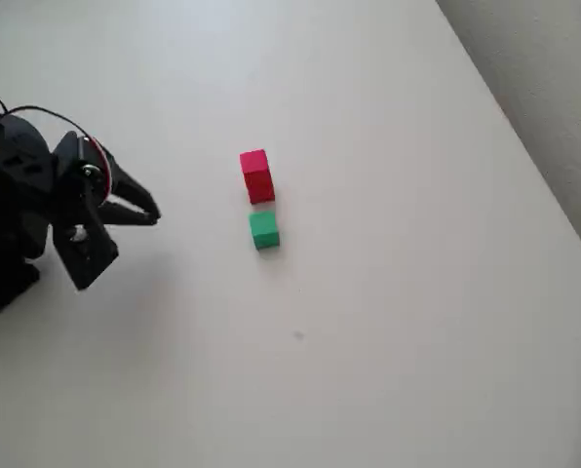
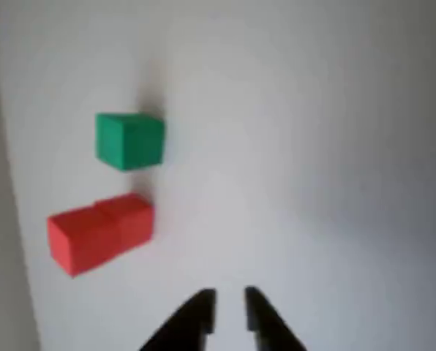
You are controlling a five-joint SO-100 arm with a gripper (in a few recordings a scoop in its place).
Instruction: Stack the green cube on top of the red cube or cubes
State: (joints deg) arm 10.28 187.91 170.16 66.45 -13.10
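The green cube (image 1: 264, 231) sits on the white table (image 1: 388, 322), just in front of the red block (image 1: 256, 175), with a thin gap between them. The red block is about two cubes tall with a faint seam. My black gripper (image 1: 154, 214) hovers well to the left of both in the overhead view, its tips pointing toward them and drawn together on nothing. In the wrist view the green cube (image 2: 129, 140) and the red block (image 2: 101, 232) lie at the left, ahead of the gripper (image 2: 229, 300), whose fingertips (image 2: 203, 303) show a narrow slit.
The table's right edge (image 1: 524, 146) runs diagonally against a pale wall. A tiny dark speck (image 1: 298, 335) marks the tabletop below the cubes. The arm's black body (image 1: 18, 214) fills the left edge.
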